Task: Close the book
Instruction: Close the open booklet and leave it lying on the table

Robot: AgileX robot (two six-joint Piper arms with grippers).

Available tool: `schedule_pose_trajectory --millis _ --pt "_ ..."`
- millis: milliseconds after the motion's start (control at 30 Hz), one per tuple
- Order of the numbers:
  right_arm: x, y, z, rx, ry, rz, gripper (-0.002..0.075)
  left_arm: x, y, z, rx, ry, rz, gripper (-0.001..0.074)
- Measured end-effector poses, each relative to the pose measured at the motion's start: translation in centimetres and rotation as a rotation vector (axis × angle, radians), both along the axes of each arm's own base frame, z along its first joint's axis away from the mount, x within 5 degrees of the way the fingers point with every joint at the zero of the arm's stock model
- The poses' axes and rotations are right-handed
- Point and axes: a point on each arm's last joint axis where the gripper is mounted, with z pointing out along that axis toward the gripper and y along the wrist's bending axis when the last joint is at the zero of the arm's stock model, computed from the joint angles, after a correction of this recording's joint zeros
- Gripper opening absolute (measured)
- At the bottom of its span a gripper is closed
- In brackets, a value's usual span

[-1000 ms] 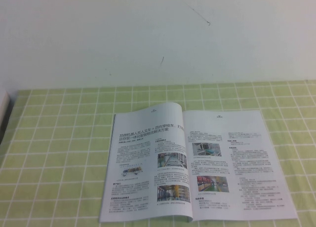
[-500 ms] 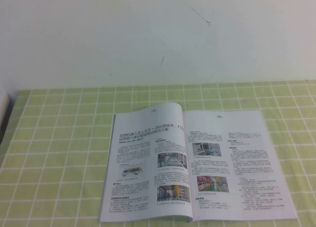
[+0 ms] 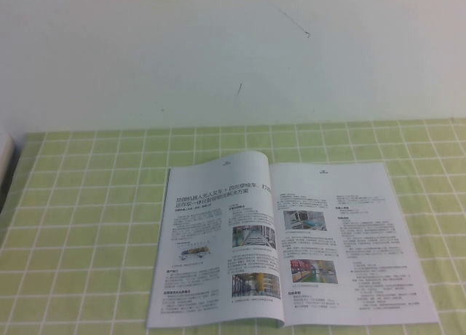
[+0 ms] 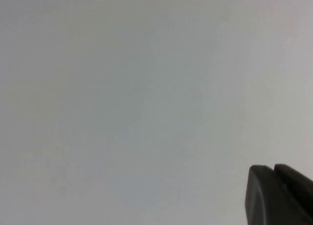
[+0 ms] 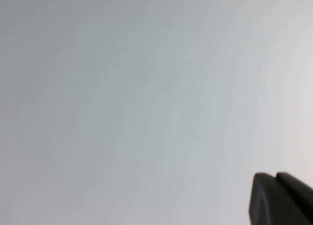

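The book (image 3: 291, 240) lies open on the checked cloth (image 3: 87, 204), untouched; my left gripper (image 4: 279, 198) and right gripper (image 5: 281, 199) sit off-table facing bare wall (image 3: 218, 51), open or closed I cannot tell, so next I lower one to a page edge.

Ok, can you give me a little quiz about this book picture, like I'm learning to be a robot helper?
1. True or false: the book lies shut on the green checked tablecloth.
2. Which page arches up beside the spine? A) the left page B) the right one C) neither
3. Fill in: the number of robot arms showing over the table in the high view is ____.

Key
1. False: it lies open, pages up.
2. A.
3. None. The left gripper and the right gripper each show only as a dark corner in their own wrist view, facing a plain pale surface.
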Motion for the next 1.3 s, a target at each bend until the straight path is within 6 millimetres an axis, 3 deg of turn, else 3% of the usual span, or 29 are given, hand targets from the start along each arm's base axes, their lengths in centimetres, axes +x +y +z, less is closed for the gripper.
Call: schedule_pose_trajectory --millis 100,200,267,367,533,667,933,1167,1300 --pt "-0.1 0.0 2.3 0.015 0.052 0.009 -0.0003 -1.1 0.0 3.3 0.010 0.095 0.002 -0.0004" --pt "0.5 0.0 4.7 0.083 0.159 0.047 -0.0003 -0.9 0.0 5.8 0.062 0.230 0.035 -0.0004" --pt "1.4 0.0 5.7 0.123 0.277 0.059 -0.0003 0.2 0.0 6.6 0.124 0.364 0.071 -0.0004" --pt "3.4 -0.1 5.8 0.152 0.477 0.056 -0.0003 2.8 0.0 6.2 0.173 0.566 0.084 -0.0004" --pt "7.3 0.2 2.3 0.157 0.900 0.059 -0.0003 7.0 -0.1 3.3 0.172 0.859 0.053 -0.0004" --pt "10.0 0.9 -0.7 0.072 1.163 0.130 -0.0003 10.0 -0.5 0.1 0.073 1.060 -0.033 -0.0004" --pt "15.3 2.5 -4.6 -0.030 1.361 0.341 -0.0003 15.3 -1.9 -3.9 -0.087 1.329 -0.205 -0.0004" --pt "20.2 3.1 -9.8 0.184 1.525 0.415 -0.0003 18.6 -3.8 -7.4 -0.057 1.479 -0.430 -0.0004" --pt "22.1 3.5 -13.3 0.215 1.600 0.473 -0.0003 19.8 -4.8 -8.1 -0.070 1.449 -0.554 -0.0004"
